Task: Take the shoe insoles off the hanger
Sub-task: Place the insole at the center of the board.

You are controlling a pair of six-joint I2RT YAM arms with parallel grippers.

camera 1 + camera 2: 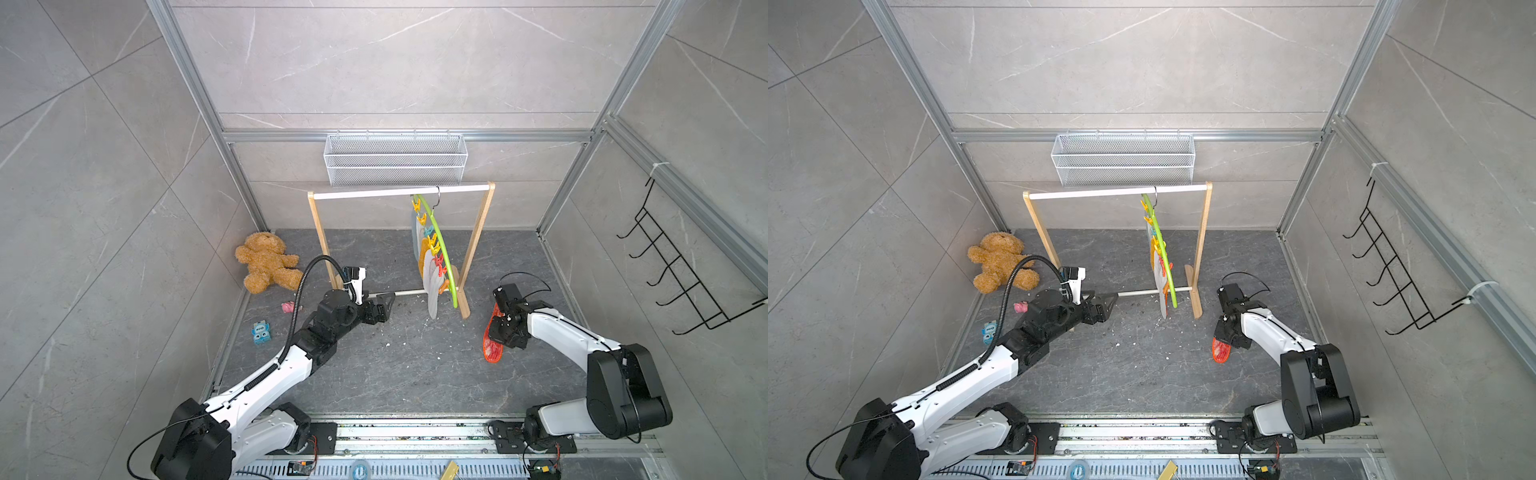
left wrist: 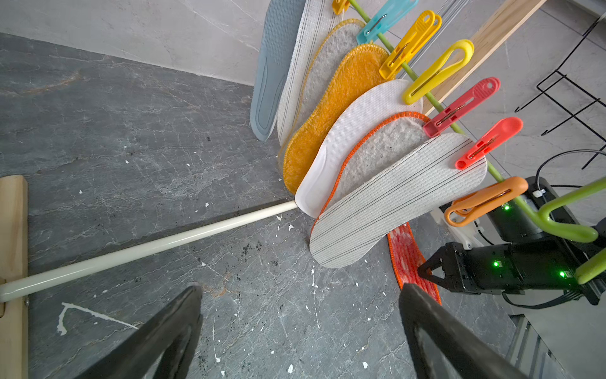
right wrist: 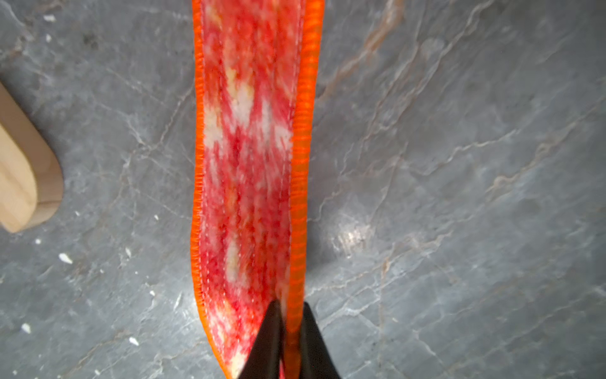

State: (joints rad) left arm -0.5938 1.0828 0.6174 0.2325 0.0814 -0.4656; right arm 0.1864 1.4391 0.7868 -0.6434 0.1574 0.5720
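Right pincer (image 3: 291, 308) clamped on red mesh orange-rimmed insole (image 3: 249, 147); lay it flat on floor (image 3: 459, 164). Left pincer (image 2: 301, 290) apart.

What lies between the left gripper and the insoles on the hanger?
Bare dark floor with white crumbs; the rack's pale lower bar runs alongside. The left wrist view shows it.

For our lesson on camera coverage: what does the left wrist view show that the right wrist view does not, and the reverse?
Left wrist only: pale, orange-yellow and blue-grey foot-shaped insoles hanging from clips on the long lime-green plastic hanger. Right wrist only: the jaws of the right end effector shut on an orange rim. Both: the red mesh insole with that rim, over the dark grey stone floor.
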